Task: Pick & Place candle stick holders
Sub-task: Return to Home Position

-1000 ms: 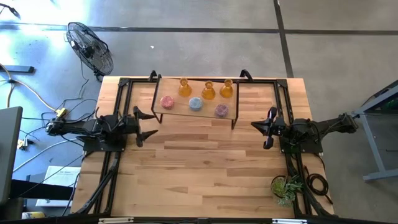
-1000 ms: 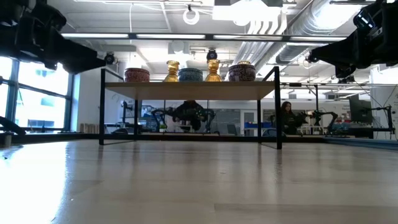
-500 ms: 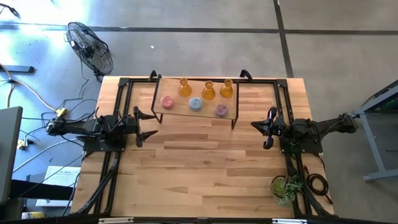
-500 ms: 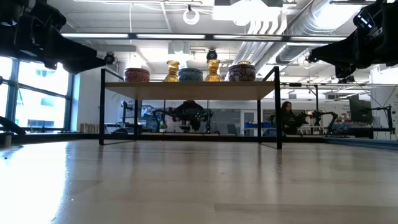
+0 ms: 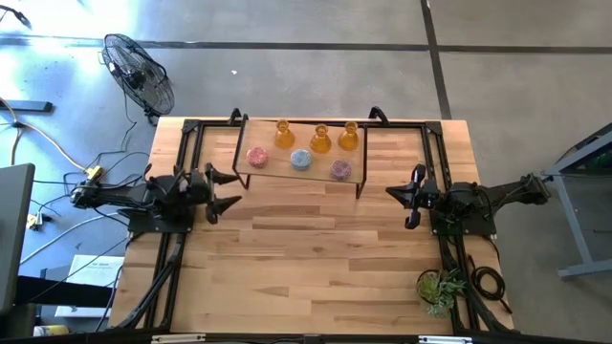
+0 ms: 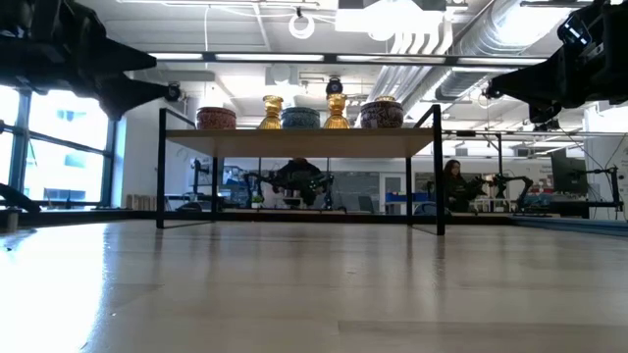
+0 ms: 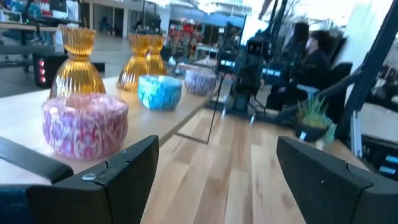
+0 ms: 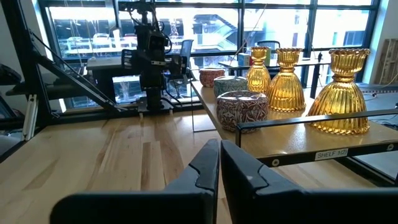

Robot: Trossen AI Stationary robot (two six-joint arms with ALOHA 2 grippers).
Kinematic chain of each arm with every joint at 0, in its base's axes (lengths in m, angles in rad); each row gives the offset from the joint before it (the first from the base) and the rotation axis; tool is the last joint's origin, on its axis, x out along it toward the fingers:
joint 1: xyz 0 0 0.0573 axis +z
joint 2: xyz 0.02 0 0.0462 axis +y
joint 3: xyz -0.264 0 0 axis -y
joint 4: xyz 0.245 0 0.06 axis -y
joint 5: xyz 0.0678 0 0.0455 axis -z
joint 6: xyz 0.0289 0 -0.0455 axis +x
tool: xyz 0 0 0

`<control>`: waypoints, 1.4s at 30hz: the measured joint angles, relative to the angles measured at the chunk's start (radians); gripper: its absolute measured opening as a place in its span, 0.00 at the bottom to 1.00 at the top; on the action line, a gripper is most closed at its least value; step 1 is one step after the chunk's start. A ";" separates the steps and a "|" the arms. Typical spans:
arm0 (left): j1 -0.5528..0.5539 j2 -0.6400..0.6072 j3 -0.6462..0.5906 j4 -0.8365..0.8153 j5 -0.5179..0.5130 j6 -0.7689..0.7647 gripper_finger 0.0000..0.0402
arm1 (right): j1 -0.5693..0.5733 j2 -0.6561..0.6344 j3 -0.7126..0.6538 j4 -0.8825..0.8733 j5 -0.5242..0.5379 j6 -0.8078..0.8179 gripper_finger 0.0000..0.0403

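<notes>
So where do the candle stick holders stand? asks the reader.

Legend: All six stand on the raised shelf (image 5: 279, 167) at the far edge of the table (image 5: 316, 258). Back row: three amber flask-shaped holders (image 5: 320, 139). Front row, counted from the left arm's side: the pink holder (image 5: 257, 156), the light blue holder (image 5: 301, 160), the mauve holder (image 5: 340, 170). From above, each stands apart from its neighbours.

Reader: And the two arms?

Legend: Both hang above the table, clear of the shelf. On the left side, the left gripper (image 5: 232, 188) points toward the centre, near the shelf's left end. Its fingers (image 7: 112, 180) are spread wide with nothing between them. Opposite it, the right gripper (image 5: 394, 192) sits near the shelf's right end. Its wrist view shows the two fingers pressed together, holding nothing.

Reader: Anything else on the table?

Legend: A potted plant (image 5: 440, 287), at the near right corner beside the right arm's base.
</notes>
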 joint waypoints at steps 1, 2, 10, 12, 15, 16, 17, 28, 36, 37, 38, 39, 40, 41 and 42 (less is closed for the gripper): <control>0.000 0.001 0.000 -0.007 0.000 0.000 0.80 | 0.000 0.000 0.000 0.000 0.000 0.000 0.03; 0.000 0.001 0.000 -0.007 0.000 -0.001 0.80 | 0.000 0.000 0.000 0.001 0.000 0.000 0.03; 0.000 0.001 0.000 -0.013 0.000 -0.149 0.80 | 0.000 0.000 -0.002 0.022 0.001 0.000 0.03; 0.000 0.000 0.001 -0.039 -0.021 -0.212 0.80 | 0.000 0.000 -0.002 0.023 0.001 0.000 0.03; 0.000 0.001 0.001 -0.080 -0.068 -0.237 0.80 | 0.000 0.000 -0.002 0.023 0.001 0.000 0.03; 0.000 0.001 0.003 -0.089 -0.083 -0.237 0.80 | 0.000 0.000 -0.002 0.024 0.001 0.000 0.03; 0.000 0.001 0.005 -0.101 -0.094 -0.237 0.80 | 0.000 0.000 -0.002 0.024 0.001 0.000 0.03; 0.000 0.001 0.007 -0.114 -0.113 -0.213 0.57 | 0.000 0.000 -0.002 0.027 0.000 0.000 0.03; 0.000 0.001 0.006 -0.115 -0.112 -0.180 0.22 | 0.000 0.000 -0.002 0.028 0.000 0.000 0.03; 0.000 0.001 0.006 -0.115 -0.110 -0.171 0.17 | 0.000 0.000 -0.002 0.028 0.000 0.000 0.03; 0.000 0.001 0.006 -0.115 -0.104 -0.157 0.12 | 0.000 0.000 -0.002 0.028 0.000 0.000 0.03; 0.000 0.001 0.006 -0.116 -0.094 -0.142 0.07 | 0.000 0.000 -0.002 0.028 0.000 0.000 0.03; 0.000 0.001 0.006 -0.116 -0.086 -0.127 0.04 | 0.000 0.000 -0.002 0.028 0.000 0.000 0.03; 0.000 0.001 0.006 -0.117 -0.084 -0.110 0.02 | 0.000 0.000 -0.002 0.028 0.000 0.000 0.03; 0.000 0.001 0.006 -0.119 -0.083 -0.096 0.02 | 0.000 0.000 -0.002 0.028 0.000 0.000 0.03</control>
